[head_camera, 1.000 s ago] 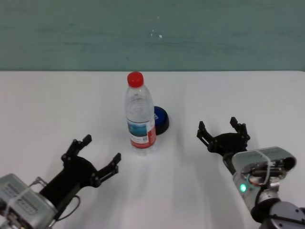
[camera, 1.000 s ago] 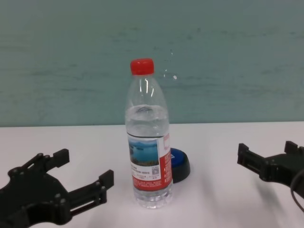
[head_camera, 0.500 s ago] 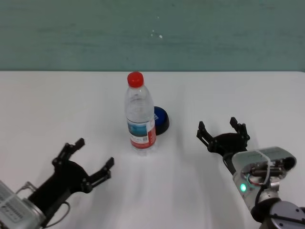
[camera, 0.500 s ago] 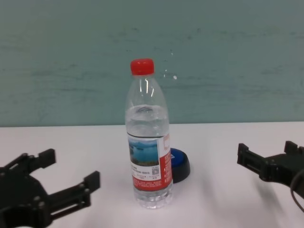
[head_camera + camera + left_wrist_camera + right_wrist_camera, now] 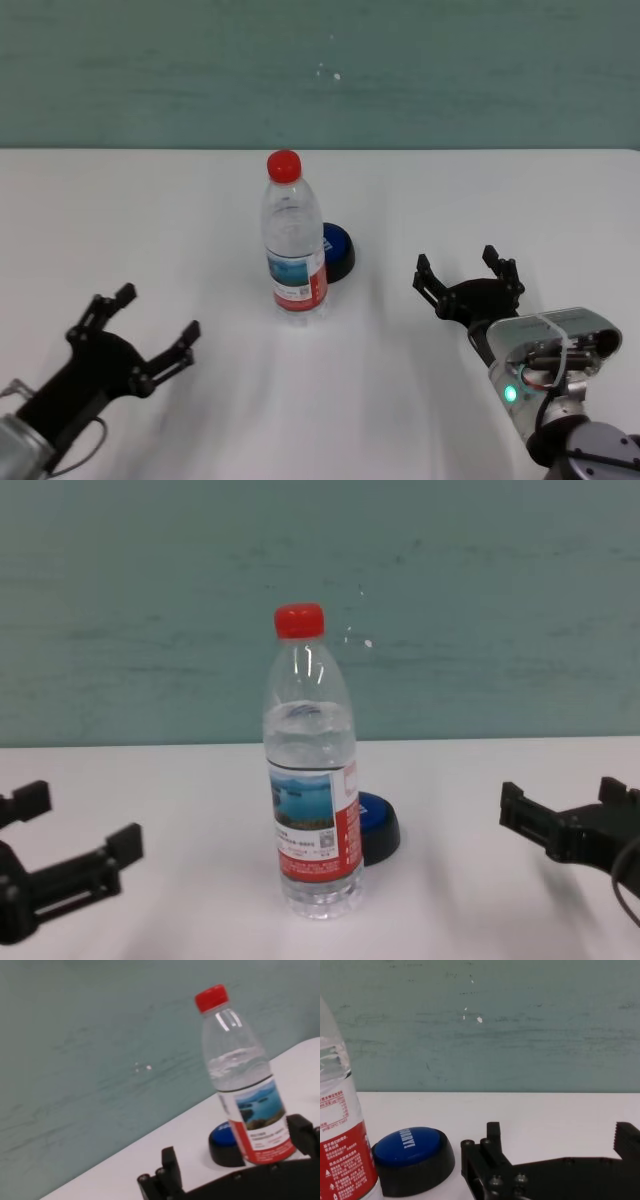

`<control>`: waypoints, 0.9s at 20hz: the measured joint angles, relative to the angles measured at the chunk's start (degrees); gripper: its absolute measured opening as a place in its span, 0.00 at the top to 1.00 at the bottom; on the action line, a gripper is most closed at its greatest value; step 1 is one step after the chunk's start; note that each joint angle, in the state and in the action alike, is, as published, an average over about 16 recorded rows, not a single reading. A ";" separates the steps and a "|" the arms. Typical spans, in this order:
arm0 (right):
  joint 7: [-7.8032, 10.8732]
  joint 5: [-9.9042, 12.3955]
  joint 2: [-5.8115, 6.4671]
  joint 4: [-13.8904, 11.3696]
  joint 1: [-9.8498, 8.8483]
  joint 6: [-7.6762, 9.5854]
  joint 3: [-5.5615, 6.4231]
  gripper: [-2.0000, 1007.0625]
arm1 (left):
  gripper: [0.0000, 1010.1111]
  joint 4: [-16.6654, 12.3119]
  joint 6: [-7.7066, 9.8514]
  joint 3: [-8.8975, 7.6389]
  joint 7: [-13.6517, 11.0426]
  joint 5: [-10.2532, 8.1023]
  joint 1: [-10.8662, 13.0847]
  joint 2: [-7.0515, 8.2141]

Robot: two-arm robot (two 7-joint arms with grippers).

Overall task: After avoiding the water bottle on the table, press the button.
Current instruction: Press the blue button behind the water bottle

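The water bottle (image 5: 295,240), clear with a red cap and a blue-and-red label, stands upright in the middle of the white table (image 5: 520,190). The blue-topped button (image 5: 338,252) sits just behind it to the right, partly hidden by it in the chest view (image 5: 381,823). My left gripper (image 5: 157,312) is open, low over the table, well to the near left of the bottle (image 5: 310,810). My right gripper (image 5: 460,268) is open to the right of the button, apart from it. The right wrist view shows the button (image 5: 412,1152) beside the bottle (image 5: 340,1150), to the left of the fingers (image 5: 493,1140).
A teal wall (image 5: 320,70) runs along the table's far edge. Bare white tabletop lies between the right gripper and the button, and all round the left gripper (image 5: 80,818).
My left gripper has pulled back to the left, away from the bottle, still open. The right gripper, bottle and button have not moved.
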 joint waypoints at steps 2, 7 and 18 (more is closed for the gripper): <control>0.00 0.00 0.00 0.00 0.00 0.00 0.00 0.00 | 0.01 0.29 0.12 -0.86 -0.37 -0.70 0.03 0.33; 0.00 0.00 0.00 0.00 0.00 0.00 0.00 0.00 | 0.01 1.89 0.38 -2.74 -1.54 -2.60 -0.80 1.18; 0.00 0.00 0.00 0.00 0.00 0.00 0.00 0.00 | 0.01 9.63 -0.15 -4.14 -4.25 -6.16 -7.36 2.03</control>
